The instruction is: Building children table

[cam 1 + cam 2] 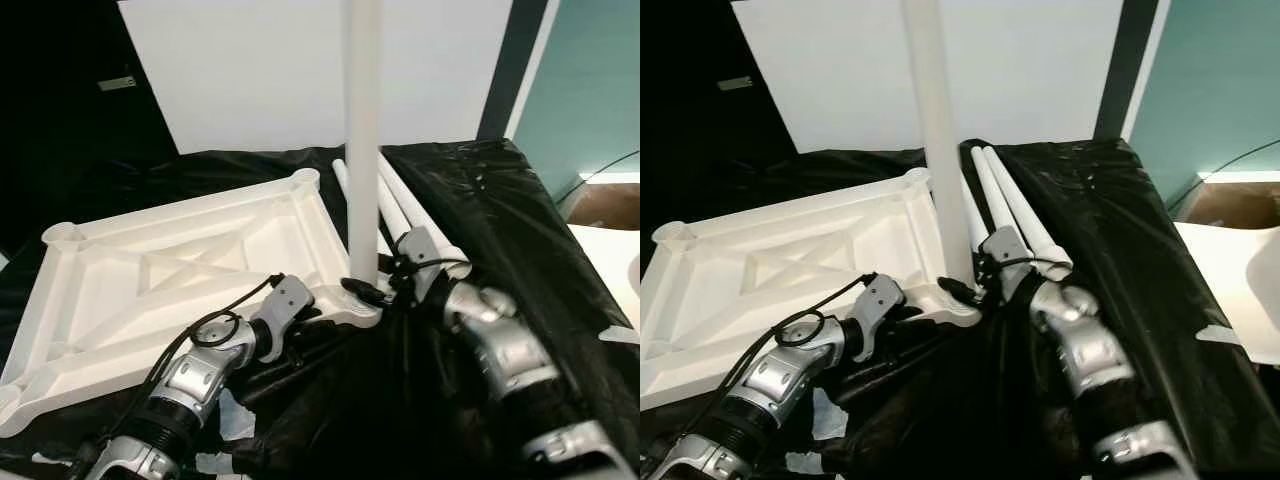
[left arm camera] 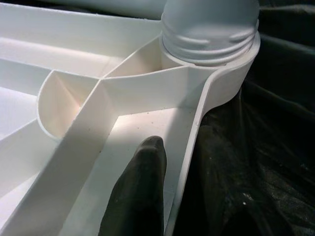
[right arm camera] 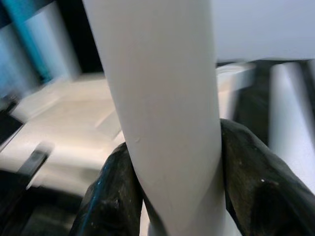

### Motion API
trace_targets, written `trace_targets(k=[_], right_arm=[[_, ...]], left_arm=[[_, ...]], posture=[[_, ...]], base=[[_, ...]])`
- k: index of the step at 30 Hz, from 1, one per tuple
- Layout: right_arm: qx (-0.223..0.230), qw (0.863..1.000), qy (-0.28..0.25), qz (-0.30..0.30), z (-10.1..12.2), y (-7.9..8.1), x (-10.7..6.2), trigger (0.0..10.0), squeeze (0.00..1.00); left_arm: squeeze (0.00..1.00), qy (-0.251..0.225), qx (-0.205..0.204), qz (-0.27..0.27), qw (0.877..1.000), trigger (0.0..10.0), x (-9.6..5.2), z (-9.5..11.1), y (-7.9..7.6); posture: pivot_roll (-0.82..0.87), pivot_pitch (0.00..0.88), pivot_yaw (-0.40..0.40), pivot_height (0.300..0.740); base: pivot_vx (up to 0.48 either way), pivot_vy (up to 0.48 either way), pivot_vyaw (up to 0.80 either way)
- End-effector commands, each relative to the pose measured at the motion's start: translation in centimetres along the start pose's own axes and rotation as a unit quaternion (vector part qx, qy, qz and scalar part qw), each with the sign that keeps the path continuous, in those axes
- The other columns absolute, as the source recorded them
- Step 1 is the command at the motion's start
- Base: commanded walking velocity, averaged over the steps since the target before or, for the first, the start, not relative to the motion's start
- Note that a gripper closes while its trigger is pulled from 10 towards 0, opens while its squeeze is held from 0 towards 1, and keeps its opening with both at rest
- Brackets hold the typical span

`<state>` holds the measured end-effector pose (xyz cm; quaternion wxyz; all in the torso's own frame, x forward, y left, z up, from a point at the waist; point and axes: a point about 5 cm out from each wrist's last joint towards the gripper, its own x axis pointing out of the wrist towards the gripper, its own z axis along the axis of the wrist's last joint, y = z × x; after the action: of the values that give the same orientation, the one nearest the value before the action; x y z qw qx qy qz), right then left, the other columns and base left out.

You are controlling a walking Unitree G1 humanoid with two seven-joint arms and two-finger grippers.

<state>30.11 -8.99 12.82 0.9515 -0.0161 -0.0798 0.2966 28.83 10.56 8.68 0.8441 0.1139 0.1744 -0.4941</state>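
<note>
- Two silver arms reach forward from the near edge over a black plastic sheet (image 1: 500, 230) that covers the surface underneath.
- Left claw (image 1: 310, 320) sits at the near corner of the white tabletop (image 1: 180, 270), which lies upside down with its ribbed underside facing up. In the left wrist view one black finger (image 2: 140, 196) rests inside the tabletop, just within the rim; the second finger is hidden, so I cannot tell whether this claw is wide or narrow.
- Right claw (image 1: 375, 290) is closed around the foot of an upright white leg (image 1: 362, 140), low down near the corner socket. The right wrist view shows both black fingers (image 3: 256, 191) pressed against either side of the leg.
- That leg stands vertical in the round corner socket (image 2: 216, 64) of the tabletop, its threaded end visible at the socket's mouth in the left wrist view.
- Several spare white legs (image 1: 1015, 205) lie side by side on the black sheet just behind the right claw, beside the tabletop.
- Farther back, a large white panel (image 1: 300, 70) stands against a dark background, with a teal wall (image 1: 590, 90) to the right.
</note>
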Motion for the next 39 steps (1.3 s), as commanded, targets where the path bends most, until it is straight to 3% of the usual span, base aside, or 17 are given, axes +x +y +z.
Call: trace_targets(k=[1, 5, 12, 13, 14, 15, 16, 19, 20, 21, 22, 23, 35, 36, 37, 38, 39], right_arm=[[0.004, 0.995, -0.05, -0.092, 1.4, -1.5, 0.5, 0.0, 0.0], [-0.019, 0.994, -0.061, -0.085, 1.7, -0.3, 0.6, 0.0, 0.0], [-0.041, 0.992, -0.051, -0.11, 1.8, -1.1, 0.8, 0.0, 0.0], [-0.047, 0.992, -0.045, -0.11, 1.7, -1.1, 0.9, 4.9, 0.0], [-0.05, 0.993, -0.037, -0.098, 1.4, -0.8, 1.1, 10.0, 0.1], [-0.05, 0.993, -0.037, -0.098, 1.4, -0.8, 1.1, 10.0, 0.1], [-0.042, 0.996, -0.026, -0.072, 1.0, -0.5, 1.2, 10.0, 1.0], [-0.039, 0.998, -0.016, -0.037, 0.7, -0.2, 1.3, 10.0, 1.0], [-0.044, 0.999, 0.001, 0.019, 0.4, -0.2, 1.0, 10.0, 1.0], [-0.044, 0.999, 0.001, 0.019, 0.4, -0.2, 1.0, 10.0, 1.0], [-0.048, 0.997, 0.015, 0.057, 0.1, -0.4, 0.8, 10.0, 1.0], [-0.057, 0.991, 0.041, 0.112, -0.1, -1.2, 0.2, 10.0, 0.0], [-0.079, 0.971, 0.118, 0.192, -0.5, -4.2, -0.2, 10.0, 0.0], [-0.079, 0.969, 0.121, 0.2, -0.4, -4.4, -0.2, 7.8, 0.0], [-0.079, 0.969, 0.121, 0.2, -0.4, -4.4, -0.2, 7.8, 0.0], [-0.083, 0.968, 0.12, 0.204, -0.4, -4.6, -0.1, 0.0, 0.0], [-0.085, 0.967, 0.119, 0.208, -0.3, -4.7, 0.0, 0.0, 0.0]], left_arm=[[0.0, 0.03, -0.042, -0.132, 0.99, 0.0, 0.9, -2.4, -3.2], [0.0, 0.027, -0.043, -0.132, 0.99, 0.0, 0.8, -2.3, -3.2], [0.0, 0.027, -0.047, -0.129, 0.99, 0.0, 0.5, -2.5, -3.2], [0.0, 0.027, -0.048, -0.128, 0.99, 0.0, 0.5, -2.6, -3.3], [0.0, 0.028, -0.049, -0.128, 0.99, 0.0, 0.6, -2.6, -3.3], [0.0, 0.028, -0.049, -0.128, 0.99, 0.0, 0.6, -2.6, -3.3], [0.0, 0.028, -0.049, -0.129, 0.99, 0.0, 0.6, -2.6, -3.4], [0.0, 0.028, -0.05, -0.129, 0.99, 0.0, 0.6, -2.6, -3.5], [0.0, 0.027, -0.051, -0.13, 0.99, 0.0, 0.7, -2.6, -3.5], [0.0, 0.027, -0.051, -0.13, 0.99, 0.0, 0.7, -2.6, -3.5], [0.0, 0.027, -0.051, -0.13, 0.99, 0.0, 0.8, -2.7, -3.5], [0.0, 0.027, -0.051, -0.13, 0.99, 0.0, 0.9, -2.7, -3.5], [0.0, 0.028, -0.038, -0.114, 0.992, 0.0, 1.0, -2.8, -3.5], [0.0, 0.029, -0.033, -0.106, 0.993, 7.5, 1.0, -2.9, -3.4], [0.0, 0.029, -0.033, -0.106, 0.993, 7.5, 1.0, -2.9, -3.4], [0.0, 0.028, -0.032, -0.103, 0.994, 10.0, 1.1, -2.8, -3.3], [0.0, 0.028, -0.032, -0.103, 0.994, 10.0, 1.1, -2.8, -3.3]], posture=[[0.04, 0.0, 0.046, 0.74], [0.05, 0.0, 0.042, 0.74], [0.05, 0.0, 0.039, 0.74], [0.05, 0.0, 0.038, 0.74], [0.04, 0.0, 0.035, 0.74], [0.04, 0.0, 0.035, 0.74], [0.04, 0.0, 0.035, 0.74], [0.04, 0.0, 0.035, 0.74], [0.04, 0.0, 0.034, 0.74], [0.04, 0.0, 0.034, 0.74], [0.03, 0.0, 0.032, 0.74], [0.03, 0.0, 0.029, 0.74], [0.04, 0.0, 0.024, 0.74], [0.04, 0.0, 0.024, 0.74], [0.04, 0.0, 0.024, 0.74], [0.04, 0.0, 0.024, 0.74], [0.05, 0.0, 0.025, 0.74]], base=[[0.0, 0.0, 0.0], [0.0, 0.0, 0.0], [0.0, 0.0, 0.0], [0.0, 0.0, 0.0], [0.0, 0.0, 0.0], [0.0, 0.0, 0.0], [0.0, 0.0, 0.0], [0.0, 0.0, 0.0], [0.0, 0.0, 0.0], [0.0, 0.0, 0.0], [0.0, 0.0, 0.0], [0.0, 0.0, 0.0], [0.0, 0.0, 0.0], [0.0, 0.0, 0.0], [0.0, 0.0, 0.0], [0.0, 0.0, 0.0], [0.0, 0.0, 0.0]])
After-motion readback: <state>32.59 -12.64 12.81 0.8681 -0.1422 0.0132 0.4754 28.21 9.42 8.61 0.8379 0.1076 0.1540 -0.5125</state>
